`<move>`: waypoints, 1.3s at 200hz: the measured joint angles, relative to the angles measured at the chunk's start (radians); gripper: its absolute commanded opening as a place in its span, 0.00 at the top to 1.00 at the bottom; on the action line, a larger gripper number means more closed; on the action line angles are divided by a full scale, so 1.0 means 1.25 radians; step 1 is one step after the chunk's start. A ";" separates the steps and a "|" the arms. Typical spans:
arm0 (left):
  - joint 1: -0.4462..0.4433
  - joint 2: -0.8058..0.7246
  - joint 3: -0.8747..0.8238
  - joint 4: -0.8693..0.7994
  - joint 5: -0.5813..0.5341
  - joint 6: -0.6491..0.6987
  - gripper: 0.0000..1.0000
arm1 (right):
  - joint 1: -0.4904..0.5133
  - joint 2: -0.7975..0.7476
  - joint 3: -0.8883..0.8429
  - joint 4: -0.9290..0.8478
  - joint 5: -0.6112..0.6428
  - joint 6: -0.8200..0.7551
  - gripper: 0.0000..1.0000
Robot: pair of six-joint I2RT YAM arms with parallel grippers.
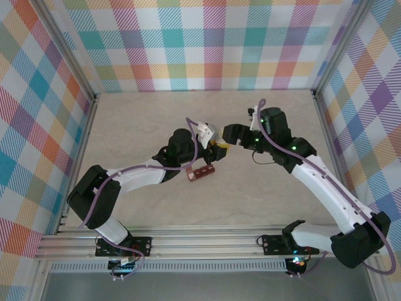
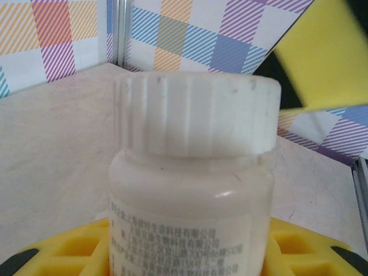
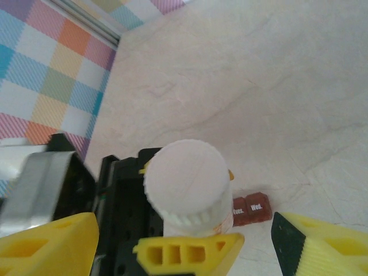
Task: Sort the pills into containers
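**Cap on, jaws wide: slip and spill are the risks**

The left gripper (image 1: 202, 139) is clamped on the white bottle (image 2: 190, 207), its yellow fingers (image 2: 63, 253) pressing the lower body. The right gripper (image 1: 227, 138) stands wide, one finger on each side of the ribbed cap (image 3: 187, 183) and, as far as I can judge, touching neither side. The containers (image 1: 202, 172) lie on the table (image 1: 138, 125) at about six o'clock from the bottle, near it but apart.

If the right jaws close off-centre, they may push the bottle round in the left grip instead of turning the cap. Once the cap is loose, a tilted bottle could scatter pills on the table, since all but one of the strip's lids look shut.

The right wrist view shows the cap top from above and the strip's lids marked "Tues." and "Wed." at four o'clock. The left wrist view shows the cap's ribs and the printed label. The top view alone gives both arms and the strip's whole length.
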 measured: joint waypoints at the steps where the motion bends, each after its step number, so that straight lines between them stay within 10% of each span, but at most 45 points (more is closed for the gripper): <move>1: 0.000 0.000 0.000 0.000 0.000 0.000 1.00 | -0.001 -0.002 0.000 0.000 0.000 -0.001 0.20; 132: 0.073 0.009 0.090 -0.010 0.230 -0.057 1.00 | -0.117 0.003 0.005 0.049 -0.235 -0.173 0.19; 260: 0.133 0.092 0.280 -0.161 0.393 -0.072 1.00 | -0.134 0.101 0.168 0.041 -0.264 -0.171 0.17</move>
